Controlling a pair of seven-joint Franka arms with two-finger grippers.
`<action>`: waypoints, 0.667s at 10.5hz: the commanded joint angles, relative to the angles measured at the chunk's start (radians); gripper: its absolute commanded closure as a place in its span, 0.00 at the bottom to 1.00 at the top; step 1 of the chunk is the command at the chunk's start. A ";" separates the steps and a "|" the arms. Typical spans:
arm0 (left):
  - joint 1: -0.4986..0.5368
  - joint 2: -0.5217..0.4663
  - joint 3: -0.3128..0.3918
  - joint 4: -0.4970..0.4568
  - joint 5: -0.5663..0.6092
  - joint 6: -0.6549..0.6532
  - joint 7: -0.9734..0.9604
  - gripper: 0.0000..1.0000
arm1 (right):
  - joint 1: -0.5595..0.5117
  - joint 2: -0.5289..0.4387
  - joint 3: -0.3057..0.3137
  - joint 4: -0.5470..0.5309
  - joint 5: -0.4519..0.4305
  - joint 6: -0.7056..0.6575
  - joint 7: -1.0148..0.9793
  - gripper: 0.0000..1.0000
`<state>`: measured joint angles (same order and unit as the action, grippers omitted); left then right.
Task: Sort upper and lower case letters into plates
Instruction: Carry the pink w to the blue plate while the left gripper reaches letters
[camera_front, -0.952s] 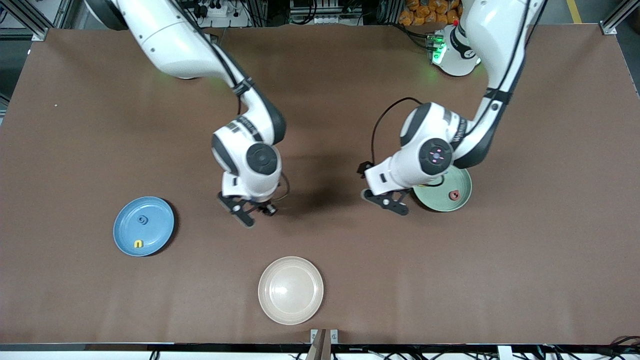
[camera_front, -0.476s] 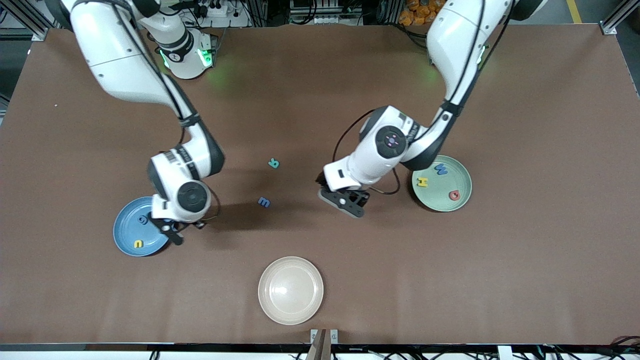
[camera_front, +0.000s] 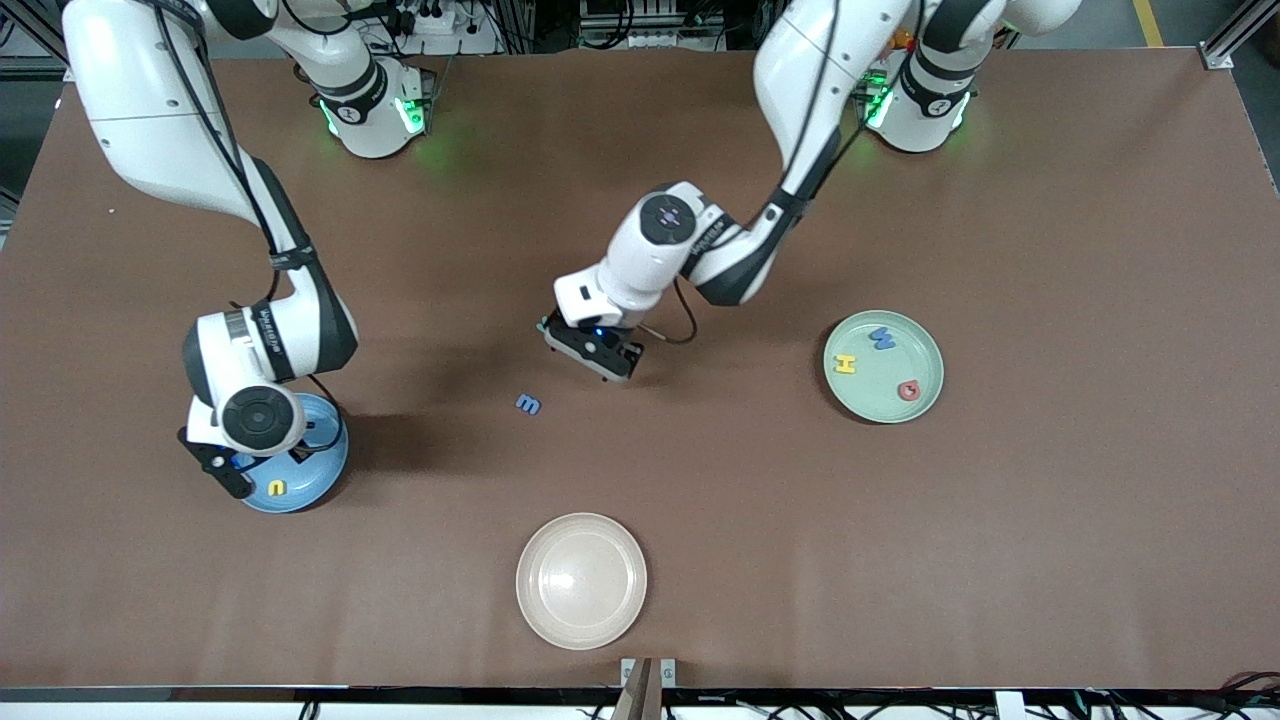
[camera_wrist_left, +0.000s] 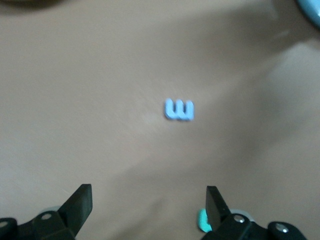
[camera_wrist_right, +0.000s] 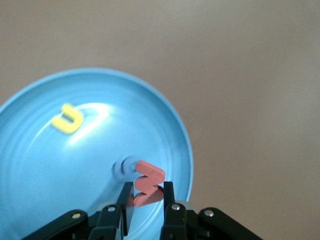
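- Right gripper (camera_front: 222, 468): over the blue plate (camera_front: 312, 482), which holds a yellow letter (camera_front: 277, 487).
- Left gripper (camera_front: 592, 350): low over the table's middle.
- Blue letter "m" (camera_front: 528, 404): on the table, near the left gripper.
- Green plate (camera_front: 925, 392): holds yellow (camera_front: 846, 364), blue (camera_front: 882, 339) and red (camera_front: 908, 390) letters.
- Cream plate (camera_front: 581, 580): nearest the front camera.

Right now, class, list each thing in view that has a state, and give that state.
left gripper: open, over a teal letter.
right gripper: shut on the red letter, over the blue plate.
green plate: holds three letters.
cream plate: holds nothing.
blue m: flat on the table.
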<state>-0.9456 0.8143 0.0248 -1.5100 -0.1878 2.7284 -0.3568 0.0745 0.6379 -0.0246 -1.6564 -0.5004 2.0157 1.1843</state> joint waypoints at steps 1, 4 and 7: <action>-0.196 0.074 0.169 0.042 0.011 0.014 -0.144 0.00 | -0.013 -0.021 0.015 0.003 0.000 0.009 0.017 0.62; -0.242 0.167 0.199 0.123 0.013 0.022 -0.184 0.00 | -0.018 -0.023 0.029 0.041 0.063 0.017 0.080 0.00; -0.275 0.204 0.234 0.160 0.014 0.024 -0.192 0.00 | -0.053 -0.035 0.058 0.063 0.066 0.015 0.040 0.00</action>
<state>-1.1914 0.9802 0.2244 -1.4032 -0.1874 2.7476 -0.5109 0.0578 0.6282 -0.0034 -1.5953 -0.4486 2.0400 1.2462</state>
